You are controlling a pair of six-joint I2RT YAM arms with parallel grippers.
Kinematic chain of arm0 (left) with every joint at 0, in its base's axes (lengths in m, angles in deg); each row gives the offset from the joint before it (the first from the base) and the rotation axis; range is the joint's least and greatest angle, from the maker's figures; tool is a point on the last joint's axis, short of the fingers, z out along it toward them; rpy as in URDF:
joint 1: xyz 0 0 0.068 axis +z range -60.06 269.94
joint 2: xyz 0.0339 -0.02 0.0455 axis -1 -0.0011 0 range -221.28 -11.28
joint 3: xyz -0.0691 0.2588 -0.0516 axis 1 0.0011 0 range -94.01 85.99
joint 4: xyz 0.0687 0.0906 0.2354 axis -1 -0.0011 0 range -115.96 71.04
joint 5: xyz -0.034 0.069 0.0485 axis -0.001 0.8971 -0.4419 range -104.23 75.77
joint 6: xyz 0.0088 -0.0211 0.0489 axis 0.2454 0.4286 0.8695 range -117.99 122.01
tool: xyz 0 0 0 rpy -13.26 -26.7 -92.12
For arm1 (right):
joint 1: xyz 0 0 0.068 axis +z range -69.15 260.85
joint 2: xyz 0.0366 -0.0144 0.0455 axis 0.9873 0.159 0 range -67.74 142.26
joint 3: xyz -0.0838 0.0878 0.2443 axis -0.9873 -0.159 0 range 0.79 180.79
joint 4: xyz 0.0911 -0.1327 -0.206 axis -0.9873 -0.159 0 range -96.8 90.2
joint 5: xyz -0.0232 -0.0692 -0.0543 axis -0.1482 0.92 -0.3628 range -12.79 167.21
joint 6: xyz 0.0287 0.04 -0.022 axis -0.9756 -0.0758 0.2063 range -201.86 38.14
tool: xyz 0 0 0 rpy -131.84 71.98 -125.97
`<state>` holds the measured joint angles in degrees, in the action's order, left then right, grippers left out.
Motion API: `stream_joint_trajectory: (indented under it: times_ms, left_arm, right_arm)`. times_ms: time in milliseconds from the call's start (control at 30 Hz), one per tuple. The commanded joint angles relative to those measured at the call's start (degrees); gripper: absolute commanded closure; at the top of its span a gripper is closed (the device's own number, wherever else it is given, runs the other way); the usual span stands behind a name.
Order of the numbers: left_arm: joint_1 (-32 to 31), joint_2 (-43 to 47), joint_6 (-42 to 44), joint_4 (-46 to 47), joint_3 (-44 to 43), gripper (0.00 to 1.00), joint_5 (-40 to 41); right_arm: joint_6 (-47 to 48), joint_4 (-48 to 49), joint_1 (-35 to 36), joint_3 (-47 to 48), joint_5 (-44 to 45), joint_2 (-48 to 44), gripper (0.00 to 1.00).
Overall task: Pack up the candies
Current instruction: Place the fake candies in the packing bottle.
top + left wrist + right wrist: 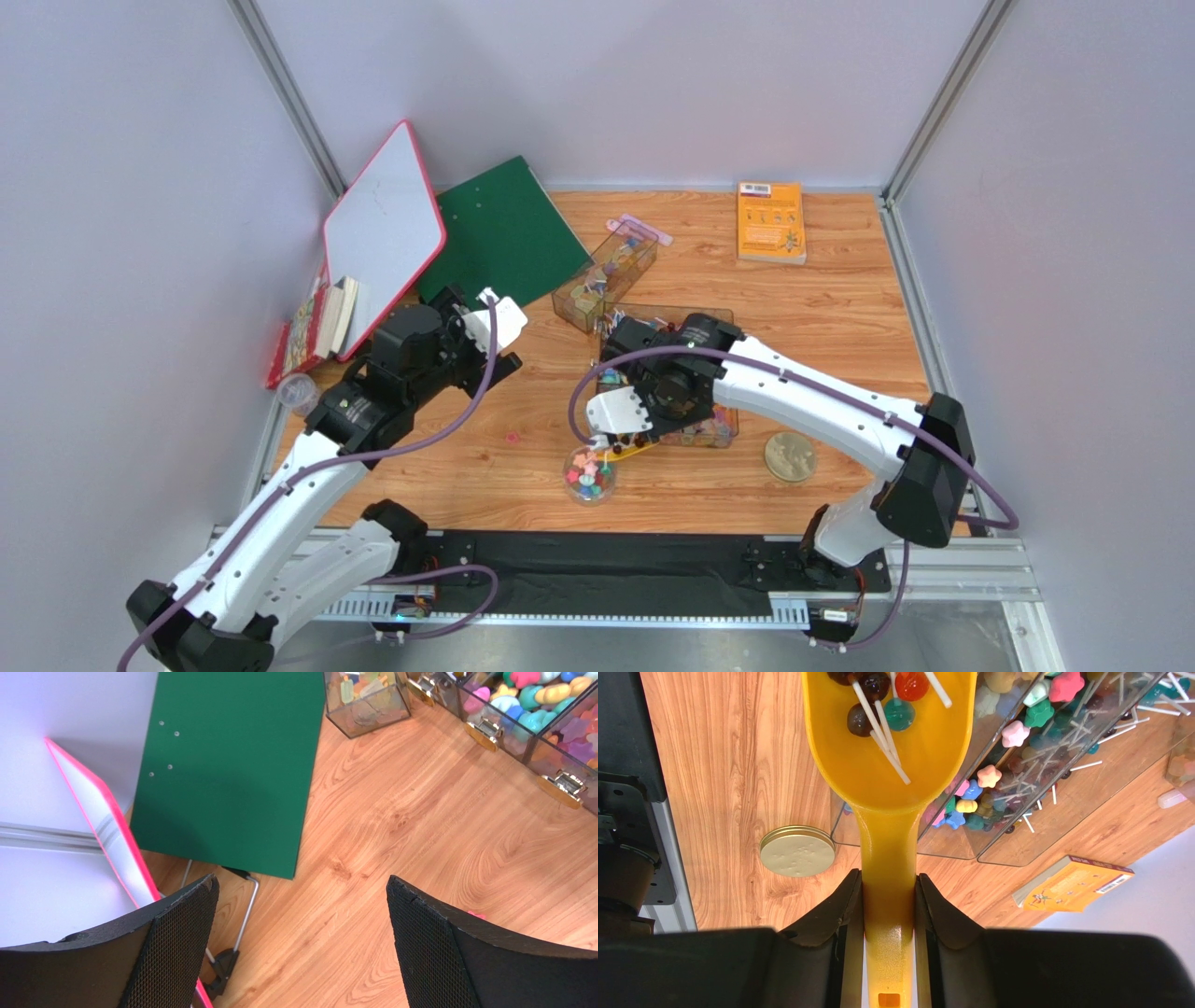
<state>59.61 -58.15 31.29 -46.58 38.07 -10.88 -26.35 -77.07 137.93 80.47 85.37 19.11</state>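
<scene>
Two arms reach over the wooden table. We see the right gripper clamped on the handle of a yellow plastic scoop, one finger pressed to each side of it. The scoop's bowl carries a few round lollipops on white sticks, dark, orange and teal. Most of the candies, small star-shaped pieces in pink, yellow, green and blue, lie in a clear plastic compartment box just beyond the scoop, with more stick lollipops in the neighbouring compartment. In the top view, a small round clear jar holding some coloured candies stands at the near side of the table, just beside the scoop's tip. A round gold lid lies flat on the wood to the right, apart from the box. The left gripper hangs with its fingers wide apart and nothing between them, over bare wood near a dark green folder and a pink-framed whiteboard. An orange book lies at the far edge.
</scene>
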Motion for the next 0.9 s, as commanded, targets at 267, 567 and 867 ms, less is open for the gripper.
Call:
stream_joint_trajectory:
  times_ms: [267,567,867]
  left_arm:
    - [1.23,5.82,-2.91,0.28,1.95,0.05,-2.65]
    - [1.94,6.53,-3.53,0.9,2.22,0.06,-4.15]
    - [2.03,6.53,-4.05,0.28,1.87,0.06,-5.29]
  right_arm:
    - [-6.99,-9.12,8.75,2.41,14.59,4.03,1.0]
    - [-6.38,-11.4,11.3,1.71,19.6,3.33,1.0]
    - [-7.52,-12.2,11.3,1.97,19.7,1.84,1.0]
